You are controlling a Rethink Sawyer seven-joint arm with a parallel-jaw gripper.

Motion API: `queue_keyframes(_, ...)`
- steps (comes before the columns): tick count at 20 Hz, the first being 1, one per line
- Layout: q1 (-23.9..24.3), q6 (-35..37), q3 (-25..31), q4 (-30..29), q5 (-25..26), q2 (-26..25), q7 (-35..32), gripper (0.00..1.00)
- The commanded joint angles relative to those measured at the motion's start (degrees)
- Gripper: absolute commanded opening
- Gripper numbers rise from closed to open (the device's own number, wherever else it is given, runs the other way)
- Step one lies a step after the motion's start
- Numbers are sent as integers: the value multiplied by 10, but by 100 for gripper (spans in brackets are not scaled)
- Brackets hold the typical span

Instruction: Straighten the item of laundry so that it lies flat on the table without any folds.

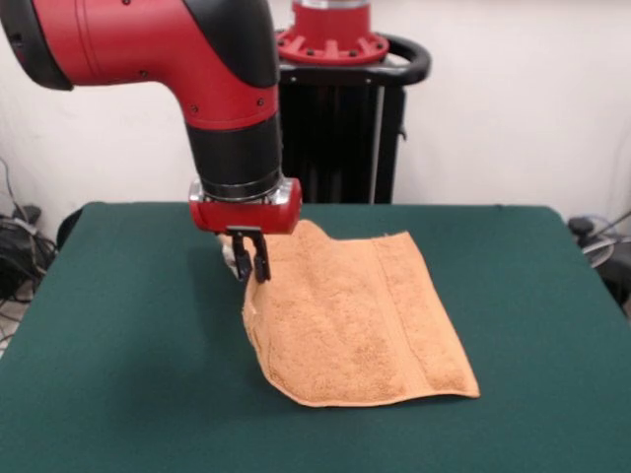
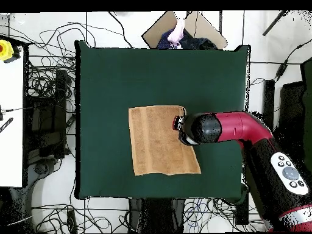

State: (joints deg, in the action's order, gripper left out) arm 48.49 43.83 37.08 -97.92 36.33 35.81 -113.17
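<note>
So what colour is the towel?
Light orange towel, with a woven band stripe near one edge; front view shows it best.

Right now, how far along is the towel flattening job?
Partly done. Most of the towel already lies spread on the green table, with one band stripe showing. In hand: the gripper is at the towel's edge, its jaws close together and seemingly pinching it, lifting that side off the table. Left: lay that raised edge down smoothly and let go.

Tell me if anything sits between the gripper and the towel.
Nothing visible does. The gripper is right at the towel by its raised edge, and the table around it shows no other objects.
</note>
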Motion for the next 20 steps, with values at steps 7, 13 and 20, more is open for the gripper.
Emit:
queue_keyframes(7,-16,125,38,107,-38,15,156,0)
queue_keyframes(13,-7,120,39,120,-35,-6,175,0)
queue_keyframes(20,4,72,37,91,-30,-13,168,0)
